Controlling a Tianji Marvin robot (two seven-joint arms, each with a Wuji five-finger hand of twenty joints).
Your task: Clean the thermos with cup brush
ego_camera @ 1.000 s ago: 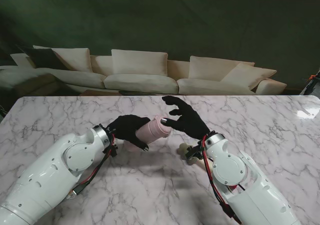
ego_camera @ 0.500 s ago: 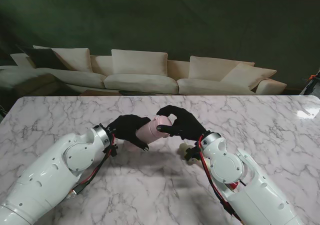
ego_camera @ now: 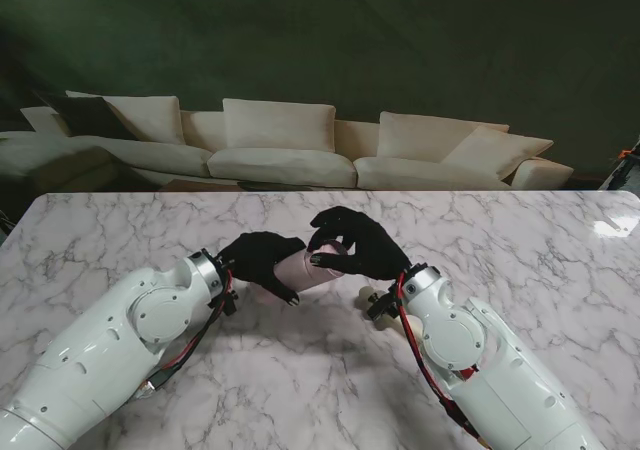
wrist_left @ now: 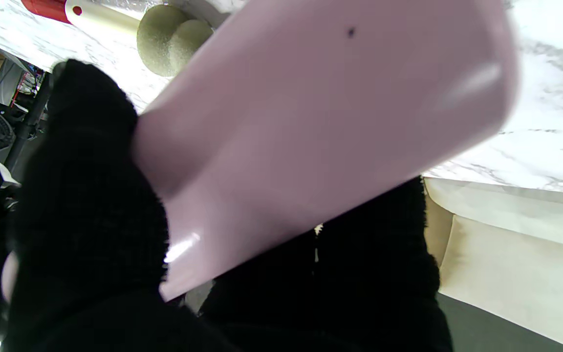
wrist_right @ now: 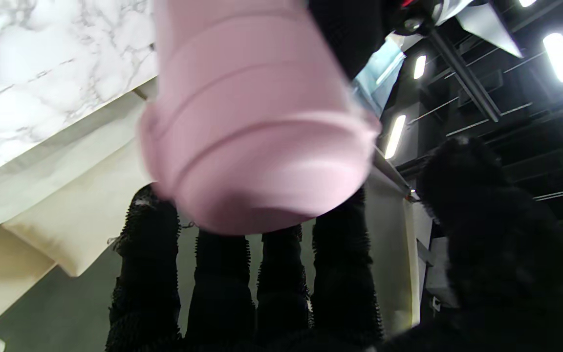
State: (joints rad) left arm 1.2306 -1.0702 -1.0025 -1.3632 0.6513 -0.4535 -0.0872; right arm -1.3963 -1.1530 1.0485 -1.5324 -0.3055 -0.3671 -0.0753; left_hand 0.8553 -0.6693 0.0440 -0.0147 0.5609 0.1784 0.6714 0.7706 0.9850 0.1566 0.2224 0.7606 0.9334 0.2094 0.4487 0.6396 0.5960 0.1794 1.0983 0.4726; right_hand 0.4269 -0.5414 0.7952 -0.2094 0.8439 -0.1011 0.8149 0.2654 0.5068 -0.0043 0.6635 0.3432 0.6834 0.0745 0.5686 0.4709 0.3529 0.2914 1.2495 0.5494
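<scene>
A pink thermos (ego_camera: 300,269) is held off the table, lying tilted, with my left hand (ego_camera: 262,258) shut around its body (wrist_left: 320,122). My right hand (ego_camera: 352,244) is curled over its lid end (wrist_right: 257,146); the fingers (wrist_right: 223,283) wrap behind the lid and the thumb (wrist_right: 482,220) stands to one side. The cup brush (ego_camera: 372,295) lies on the marble beside my right wrist, mostly hidden by the arm. The left wrist view shows its sponge head (wrist_left: 171,39) and its cream handle (wrist_left: 100,17).
The marble table (ego_camera: 520,240) stretches to both sides of my arms. A cream sofa (ego_camera: 290,150) stands past the table's far edge, in front of a dark wall.
My right hand, open and raised a second ago, has come down and left and curled its fingers over the thermos lid. The left hand keeps its hold; the thermos has dipped slightly.
</scene>
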